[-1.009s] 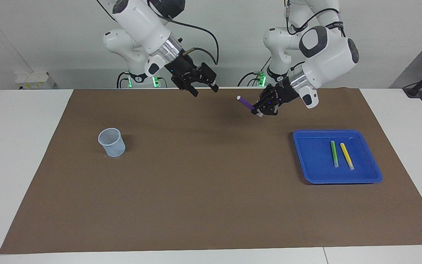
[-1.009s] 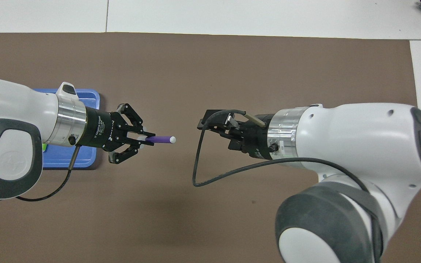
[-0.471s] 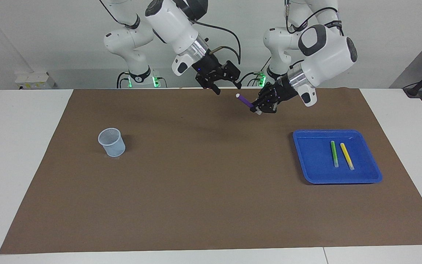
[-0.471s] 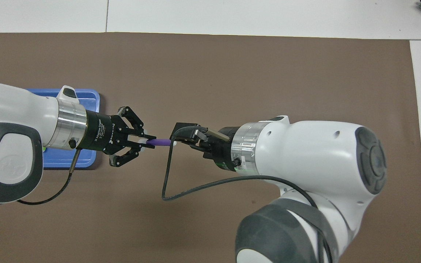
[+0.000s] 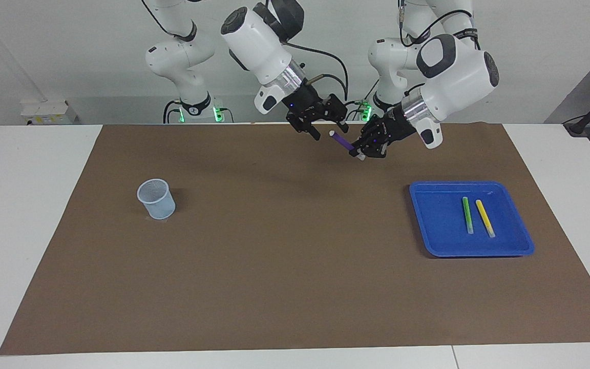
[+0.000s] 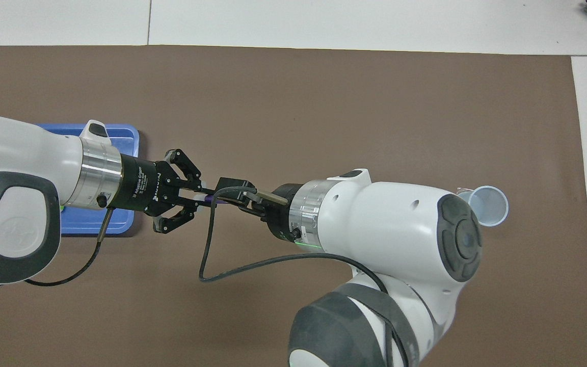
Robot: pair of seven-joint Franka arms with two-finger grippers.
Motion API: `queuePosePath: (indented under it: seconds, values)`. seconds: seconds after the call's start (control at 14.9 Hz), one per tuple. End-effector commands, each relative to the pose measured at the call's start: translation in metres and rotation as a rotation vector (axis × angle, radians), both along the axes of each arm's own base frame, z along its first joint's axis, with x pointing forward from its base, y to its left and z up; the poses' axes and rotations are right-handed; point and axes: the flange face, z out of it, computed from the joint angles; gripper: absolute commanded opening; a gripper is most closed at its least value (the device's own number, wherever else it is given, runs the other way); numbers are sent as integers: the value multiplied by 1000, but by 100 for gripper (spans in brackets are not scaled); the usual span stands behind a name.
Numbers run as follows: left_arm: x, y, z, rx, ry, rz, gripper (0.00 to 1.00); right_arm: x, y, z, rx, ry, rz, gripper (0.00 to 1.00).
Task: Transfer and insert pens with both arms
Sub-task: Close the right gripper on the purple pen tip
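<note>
From the facing view, the left gripper (image 5: 360, 152) is clamped on the purple pen (image 5: 342, 141) above the brown mat (image 5: 274, 266); the right gripper (image 5: 330, 130) has its fingers apart around the pen's white tip. The green pen (image 5: 467, 215) and yellow pen (image 5: 485, 218) lie in the blue tray (image 5: 433, 241); a cup (image 5: 156, 199) stands toward the right arm's end. From overhead, both grippers meet at the purple pen (image 6: 207, 194), mostly hidden.

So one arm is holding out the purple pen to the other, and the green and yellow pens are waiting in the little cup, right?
Not quite. The green pen and yellow pen lie in the blue tray, not the cup, which looks empty in the facing view. The left gripper does hold the purple pen out to the right gripper.
</note>
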Motion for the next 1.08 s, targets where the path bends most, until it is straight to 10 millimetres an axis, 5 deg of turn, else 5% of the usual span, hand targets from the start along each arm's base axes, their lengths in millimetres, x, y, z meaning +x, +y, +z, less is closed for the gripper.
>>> queuePosePath:
  seconds: [0.0, 0.67, 1.01]
  values:
    - [-12, 0, 6, -12, 0, 21, 0, -3, 8, -1, 21, 1, -5, 70]
    - [-13, 0, 8, -13, 1, 20, 0, -11, 17, -1, 32, 36, -28, 44]
    - [-14, 0, 8, -13, 2, 19, 0, -5, 11, -2, 30, 32, -37, 43]
